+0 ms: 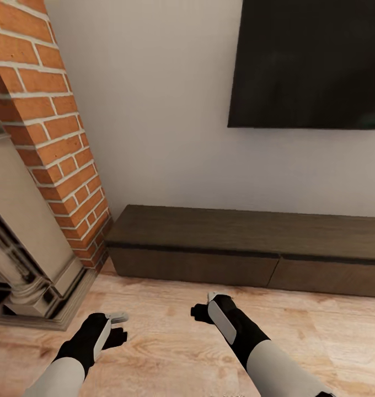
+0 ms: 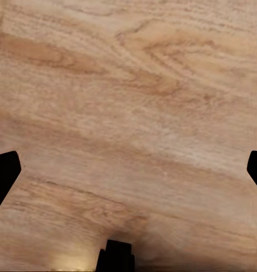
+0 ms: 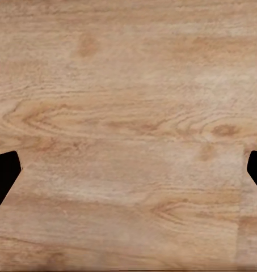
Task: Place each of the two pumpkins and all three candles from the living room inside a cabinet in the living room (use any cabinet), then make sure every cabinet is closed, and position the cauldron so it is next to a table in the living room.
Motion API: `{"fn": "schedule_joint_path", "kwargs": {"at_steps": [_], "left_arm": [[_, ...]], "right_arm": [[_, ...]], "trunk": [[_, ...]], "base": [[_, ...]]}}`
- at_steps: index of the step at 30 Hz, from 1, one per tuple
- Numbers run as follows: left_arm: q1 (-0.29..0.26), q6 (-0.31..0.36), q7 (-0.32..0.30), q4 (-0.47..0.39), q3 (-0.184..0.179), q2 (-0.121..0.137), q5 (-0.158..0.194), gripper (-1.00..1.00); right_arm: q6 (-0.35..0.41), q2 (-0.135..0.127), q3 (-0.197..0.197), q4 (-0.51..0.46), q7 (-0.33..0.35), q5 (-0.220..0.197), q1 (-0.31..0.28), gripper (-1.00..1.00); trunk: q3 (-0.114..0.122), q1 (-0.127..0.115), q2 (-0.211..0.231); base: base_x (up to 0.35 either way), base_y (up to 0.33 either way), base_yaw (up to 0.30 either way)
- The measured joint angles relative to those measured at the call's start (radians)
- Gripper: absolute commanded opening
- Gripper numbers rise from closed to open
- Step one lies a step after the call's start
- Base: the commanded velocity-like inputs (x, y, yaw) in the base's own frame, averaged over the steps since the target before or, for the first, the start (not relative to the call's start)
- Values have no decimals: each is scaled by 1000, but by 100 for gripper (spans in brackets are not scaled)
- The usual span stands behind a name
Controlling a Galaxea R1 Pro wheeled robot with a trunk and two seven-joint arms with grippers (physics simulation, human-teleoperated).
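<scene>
The cabinet (image 1: 248,242) is a long, low, dark brown unit against the white wall, and its drawer fronts sit flush and closed. My left gripper (image 1: 117,325) hovers over the wood floor in front of the cabinet's left end. In the left wrist view its dark fingertips (image 2: 3,175) stand far apart with bare floor between them, so it is open. My right gripper (image 1: 201,310) hangs closer to the cabinet's middle, also open over bare planks, fingertips (image 3: 3,173) wide apart. The pumpkins, candles, cauldron and table are out of view.
A red brick chimney column (image 1: 49,127) with a grey stone fireplace surround (image 1: 22,259) stands at the left, its base reaching onto the floor. A large black screen (image 1: 314,60) hangs on the wall above the cabinet. Light wood floor (image 1: 171,353) stretches in front.
</scene>
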Motion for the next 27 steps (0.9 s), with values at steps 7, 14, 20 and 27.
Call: {"fn": "schedule_joint_path", "kwargs": {"at_steps": [7,14,20,27], "left_arm": [[-1,1,1,0,0,-1,0,100],[-1,1,1,0,0,-1,0,100],[-1,0,1,0,0,-1,-1,100],[-1,0,1,0,0,0,-1,100]], "right_arm": [[0,0,0,2,-4,0,0,100],[0,0,0,3,-6,-2,0,100],[0,0,0,3,-6,-1,0,100],[0,0,0,3,-6,-1,0,100]], "trunk": [[18,-27,49],[36,-54,98],[51,-77,140],[69,-104,189]], "base": [[-125,65,272],[-63,5,272],[-6,0,272],[0,0,272]]}}
